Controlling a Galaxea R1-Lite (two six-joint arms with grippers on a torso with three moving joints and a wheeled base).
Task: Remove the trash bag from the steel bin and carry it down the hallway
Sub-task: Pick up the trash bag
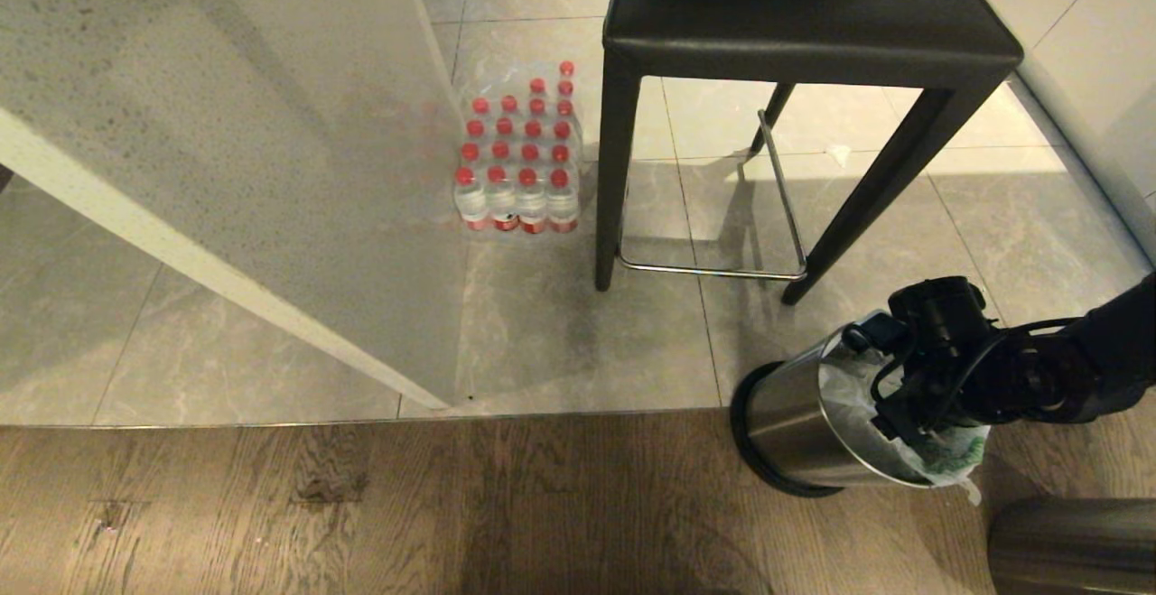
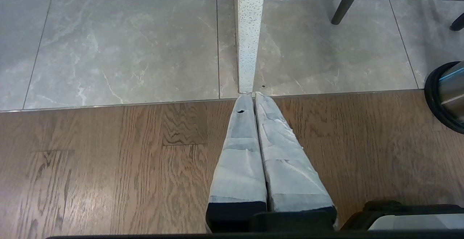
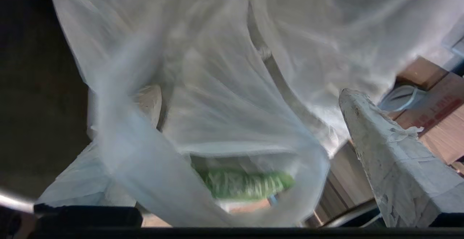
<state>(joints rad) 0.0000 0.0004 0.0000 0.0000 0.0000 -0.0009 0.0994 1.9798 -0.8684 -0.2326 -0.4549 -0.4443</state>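
The steel bin (image 1: 795,419) stands on the wood floor at the lower right, shiny with a black base. The trash bag (image 1: 948,452), thin white plastic with green print, lines it and spills over the near rim. My right gripper (image 1: 906,428) reaches down into the bin's mouth. In the right wrist view it is open (image 3: 246,97): one taped finger (image 3: 391,159) shows bare, the other is veiled behind the trash bag (image 3: 217,123), and folds of plastic lie between them. My left gripper (image 2: 250,95) is shut and empty, parked over the wood floor. The hallway is out of view.
A black stool (image 1: 795,26) with a chrome footrest stands just behind the bin. A pack of red-capped water bottles (image 1: 519,162) sits beside a speckled white counter panel (image 1: 226,171). Another steel cylinder (image 1: 1075,545) lies at the bottom right corner. Grey tiles meet wood flooring.
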